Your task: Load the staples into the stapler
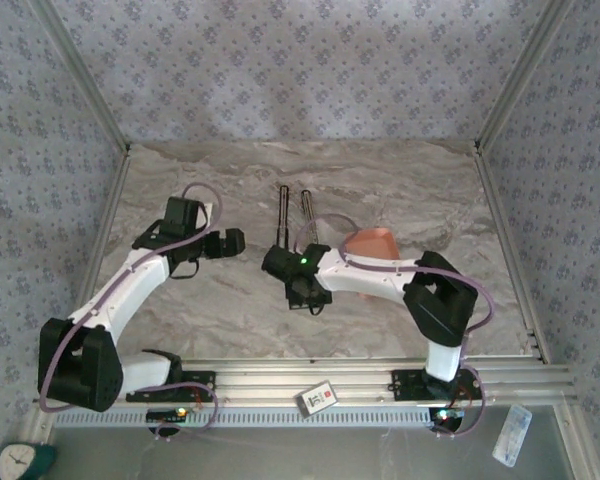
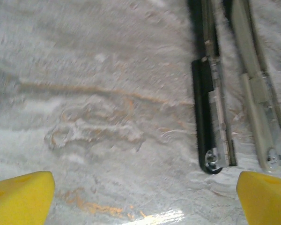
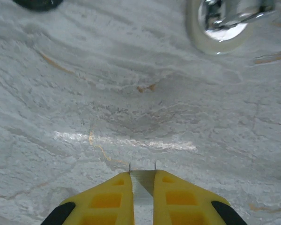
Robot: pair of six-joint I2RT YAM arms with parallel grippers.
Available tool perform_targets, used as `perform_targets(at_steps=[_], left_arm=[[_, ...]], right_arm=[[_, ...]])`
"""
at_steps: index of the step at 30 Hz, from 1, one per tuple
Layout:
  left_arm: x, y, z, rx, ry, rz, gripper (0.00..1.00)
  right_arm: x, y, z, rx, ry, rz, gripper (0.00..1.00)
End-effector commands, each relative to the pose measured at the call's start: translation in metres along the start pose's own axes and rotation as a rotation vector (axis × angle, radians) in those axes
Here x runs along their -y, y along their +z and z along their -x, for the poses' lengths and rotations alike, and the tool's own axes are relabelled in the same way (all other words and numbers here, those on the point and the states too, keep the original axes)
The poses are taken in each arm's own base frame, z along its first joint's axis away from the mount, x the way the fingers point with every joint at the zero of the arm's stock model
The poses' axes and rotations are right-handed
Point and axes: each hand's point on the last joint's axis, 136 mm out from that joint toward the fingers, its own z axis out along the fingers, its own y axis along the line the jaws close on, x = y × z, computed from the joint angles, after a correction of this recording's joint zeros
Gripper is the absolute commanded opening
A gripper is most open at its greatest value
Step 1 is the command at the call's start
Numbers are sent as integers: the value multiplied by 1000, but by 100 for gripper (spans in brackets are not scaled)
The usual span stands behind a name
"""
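Steel staples (image 3: 141, 199), a short glued strip, sit edge-on between the right claw's (image 3: 142, 176) yellow pads (image 3: 107, 201). That claw is closed on them, with two legs poking past the tips.

Handling, my read:
- Light and slick.
- Stiff along the length, but the glue line should snap if bent or over-squeezed.
- Hold by the flat sides at the rear, as here, so the front end is free to enter the rail.

Two staplers (image 1: 284, 208), one black and one pale, lie opened flat mid-desk, towards the far edge. They are roughly parallel and run away from the arms.

In the right wrist view the strip hangs above bare desk (image 3: 61, 117), short of the staplers' near ends. The pale stapler's (image 3: 222, 21) near end, with its chrome parts, is ahead and to the right. The black stapler's (image 3: 37, 3) end is ahead and to the left.

I can't tell from here which half of each has the channel.

The left claw (image 2: 143, 199) is wide open and empty, hovering left of the staplers. The black stapler's near end is just inside its right finger.
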Motion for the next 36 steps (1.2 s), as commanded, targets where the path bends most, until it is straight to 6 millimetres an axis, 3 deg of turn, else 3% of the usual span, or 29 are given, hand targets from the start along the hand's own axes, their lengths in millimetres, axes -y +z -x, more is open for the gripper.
perform_targets(at_steps=[1,8,11,17,23,36], left_arm=[[-2,-3,-3,10,-78,-11,100],[-8,-2,-7,2,-81,2,99],[-10,-2,-6,2,-77,3,99],[-12,-2,-4,7,-79,9,99],[-12,-2,-4,7,-77,5,100],[-13,-1,-4,4,-76,7,99]], right_arm=[[-2,14,-9,-53,-96,1,13],[-6,32,-10,-105,-154,-10,14],[-5,37,-14,-137,-167,-14,19],[-5,16,-4,-131,-190,-21,37],[-3,3,6,-133,-183,-43,36],[-3,24,0,-198,-168,-64,33]])
